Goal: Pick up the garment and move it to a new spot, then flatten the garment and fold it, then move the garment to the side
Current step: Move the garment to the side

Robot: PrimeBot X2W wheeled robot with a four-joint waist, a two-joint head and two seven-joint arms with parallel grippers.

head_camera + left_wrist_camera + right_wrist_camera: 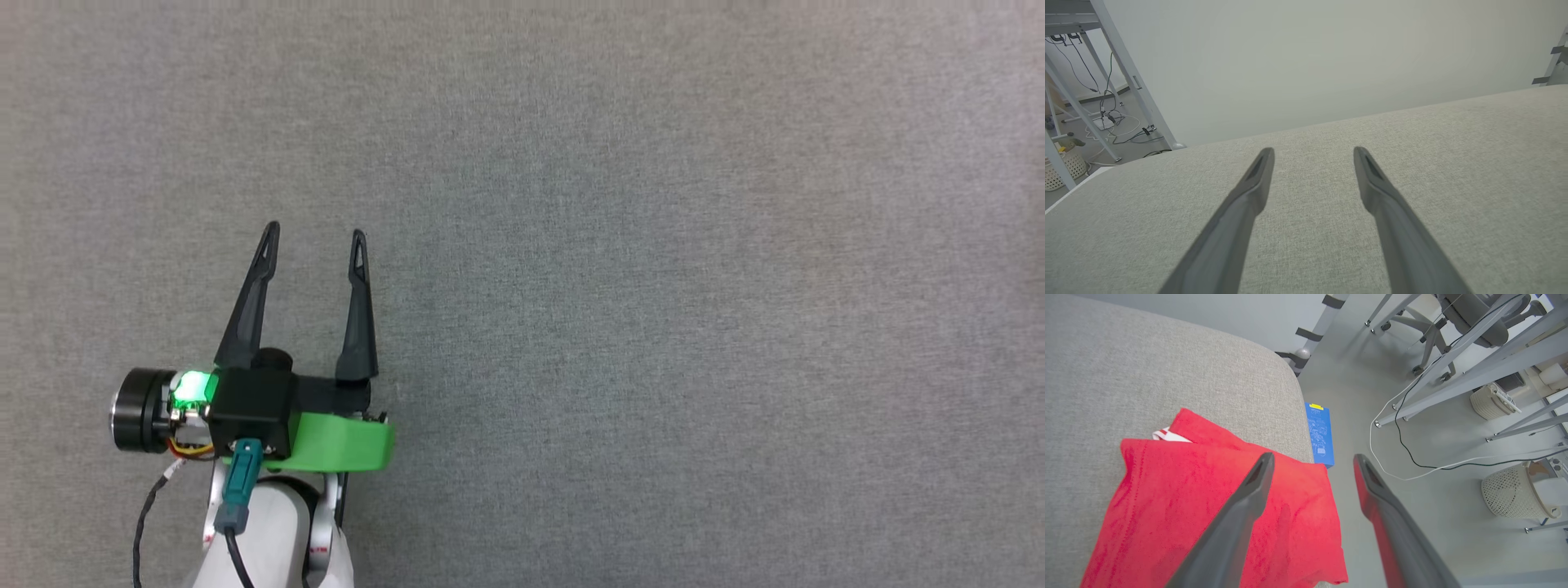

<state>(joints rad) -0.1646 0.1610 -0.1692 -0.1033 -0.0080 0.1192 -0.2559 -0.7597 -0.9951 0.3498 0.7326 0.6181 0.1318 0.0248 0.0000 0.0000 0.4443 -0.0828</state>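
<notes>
The garment (pixel 1208 506) is seen in the right wrist view folded into a flat red packet, with a strip of white sleeve trim (pixel 1167 435) showing at its far fold. It lies at the rounded corner of the grey surface (pixel 1126 367), and its outer side seems to reach the rim or pass just over it. A blue box (pixel 1319 433) stands on the floor (pixel 1372 396) below that rim.

The right gripper (pixel 1312 456) is held above the packet with its fingers spread. One finger is over the cloth and the other over the floor, and nothing is pinched. The left gripper (pixel 315 229) is spread as well and holds nothing, over bare surface well away from the cloth.

The step in hand is judged to be the last one, setting the garment aside, and it looks all but done. It would be finished well if the right gripper were drawn straight up, so that no fingertip is dragged through the top layer and the fold is not pulled open. Sideways travel should be held off until the cloth is cleared. Since the packet lies so close to the rim, a nudge outward should be avoided, or it could slide off.
</notes>
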